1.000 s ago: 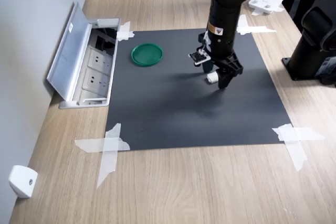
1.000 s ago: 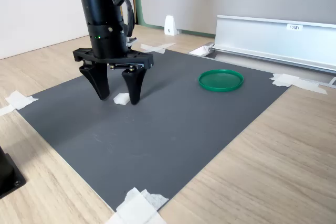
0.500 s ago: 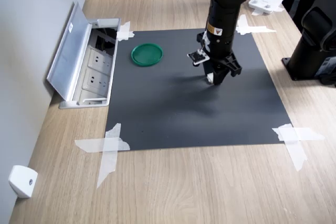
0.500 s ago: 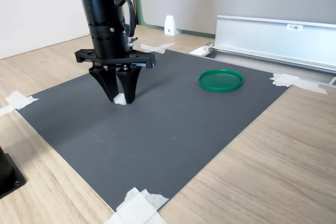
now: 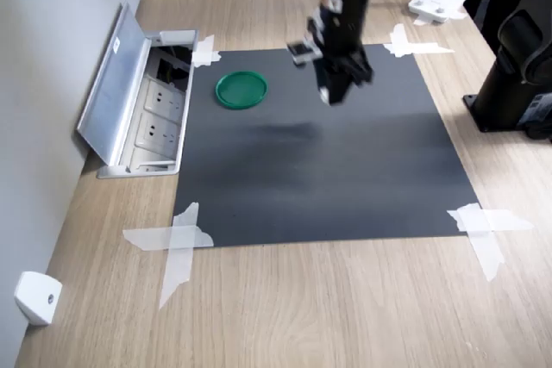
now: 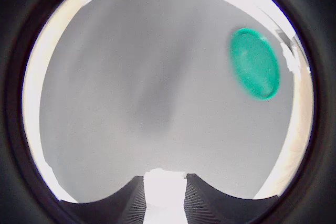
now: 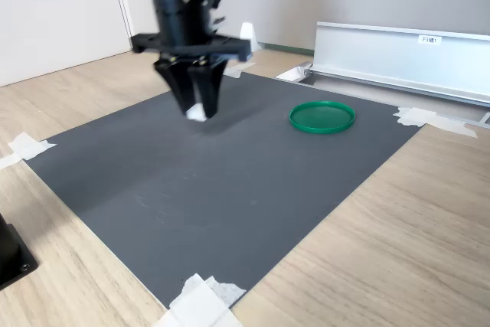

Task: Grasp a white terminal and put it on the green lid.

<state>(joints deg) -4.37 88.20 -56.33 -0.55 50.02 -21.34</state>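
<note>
Going left to right in the first exterior view, a small white wedge [image 5: 36, 297] sits on the wooden worktop [image 5: 345, 299] near the wall, and past it an open metal socket box [image 5: 138, 101] is sunk into the surface with its lid tipped up. Crossed strips of white tape [image 5: 175, 243] pin down the corners of a black mat [image 5: 319, 161]. The green lid [image 5: 241, 90] lies flat on the mat toward that box, with nothing on it.

To the first exterior view's right of the lid, the arm points straight down. Its end effector [image 5: 332, 92] is off the mat, the two fingers drawn close together with the white terminal [image 5: 324, 95] pinched between their tips. The wrist view shows the same grip: the terminal [image 6: 164, 195] fills the gap between the two ribbed fingers [image 6: 202, 203], and the lid [image 6: 255, 70] lies well apart from it.

In the second exterior view the order is the same: the end effector [image 7: 197, 111] hangs over the mat [image 7: 230, 181] holding the terminal [image 7: 197, 113], and the lid [image 7: 322, 116] lies on the second exterior view's right, near the mat's far edge.
</note>
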